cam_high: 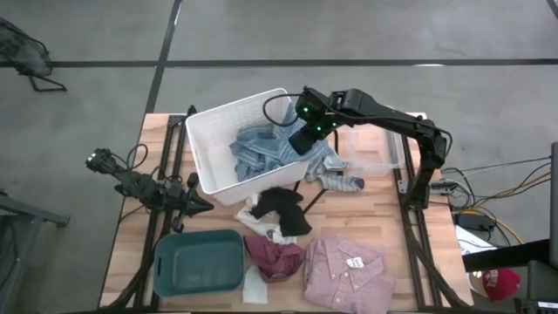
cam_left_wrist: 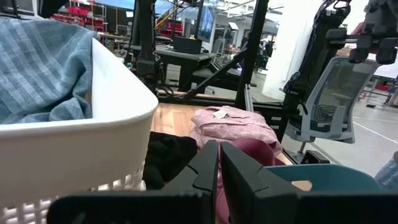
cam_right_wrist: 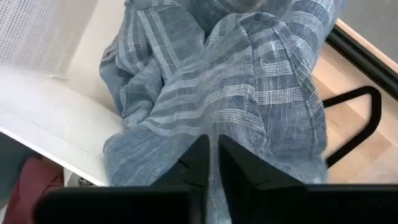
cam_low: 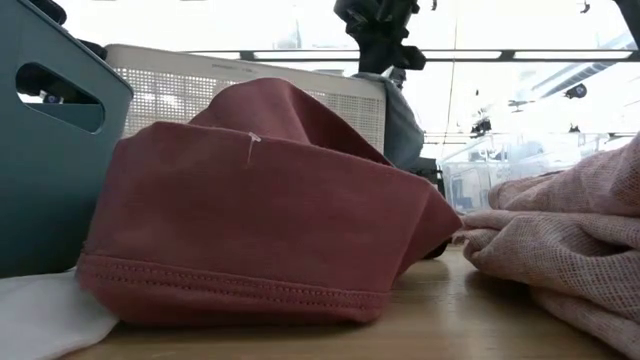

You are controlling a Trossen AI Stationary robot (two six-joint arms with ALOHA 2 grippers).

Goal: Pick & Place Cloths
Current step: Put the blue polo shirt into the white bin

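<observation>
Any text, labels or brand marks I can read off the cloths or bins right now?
None can be read.
Pink checked shirt: a small white tag lies on it, print too small to read.
White bin, teal bin, blue-grey shirt, maroon piece: no markings show.

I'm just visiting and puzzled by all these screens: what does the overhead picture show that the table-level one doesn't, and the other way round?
Only the high view shows the whole layout: the left gripper waiting beside the white plastic basket, the right gripper shut on the blue-grey striped shirt draped over that basket's rim, a black cloth, and a black wire hanger.

Only the low view shows the stitched hem of the maroon cloth close up.

Both show the maroon cloth, the pink checked shirt, the dark teal plastic bin and the white basket.
</observation>
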